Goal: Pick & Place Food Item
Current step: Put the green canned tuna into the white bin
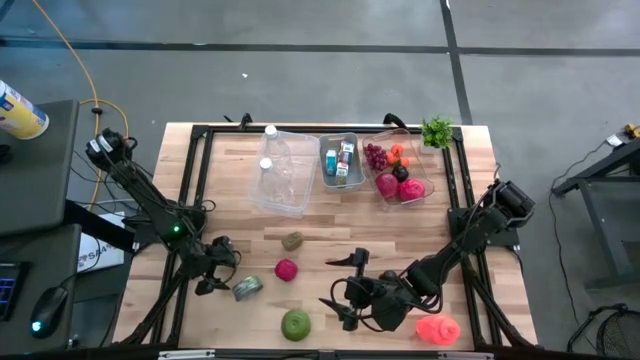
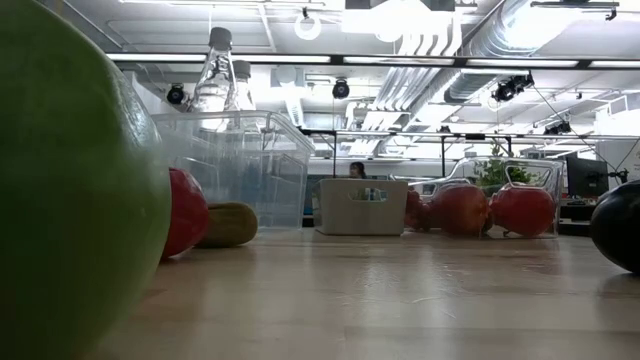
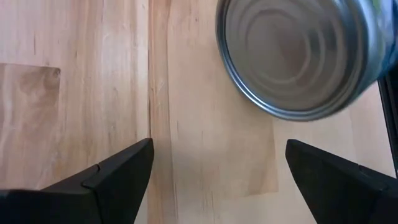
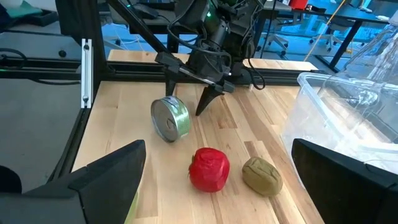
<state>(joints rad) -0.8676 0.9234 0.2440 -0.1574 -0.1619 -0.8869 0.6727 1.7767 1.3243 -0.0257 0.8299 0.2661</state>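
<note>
Left gripper: my left gripper hangs low over the front left of the table, fingers spread apart and holding nothing.
Left fingers: in my left wrist view the 2 dark fingertips stand wide apart over bare wood, with the can's round end just beyond them and not touching either one.
Can: the can lies on its side just beside my left gripper, toward the table's front edge; my right wrist view shows the same can with its metal end facing that camera.
Right gripper: my right gripper sits over the front middle of the table, fingers spread wide with nothing between them.
Red fruit: a red fruit rests on the wood between my 2 grippers, free of both.
Brown piece: a brownish-green lump of food lies just behind the red fruit, near the clear tub.
Green fruit: a round green fruit sits at the front edge, near my right gripper.
Pink item: a bright pink thing lies at the front right, beside my right arm.
Clear tub: a clear tub at the back holds 2 bottles.
Grey bin: a small grey bin beside it holds cartons.
Fruit tray: a clear tray on the right holds grapes and red fruit.
</note>
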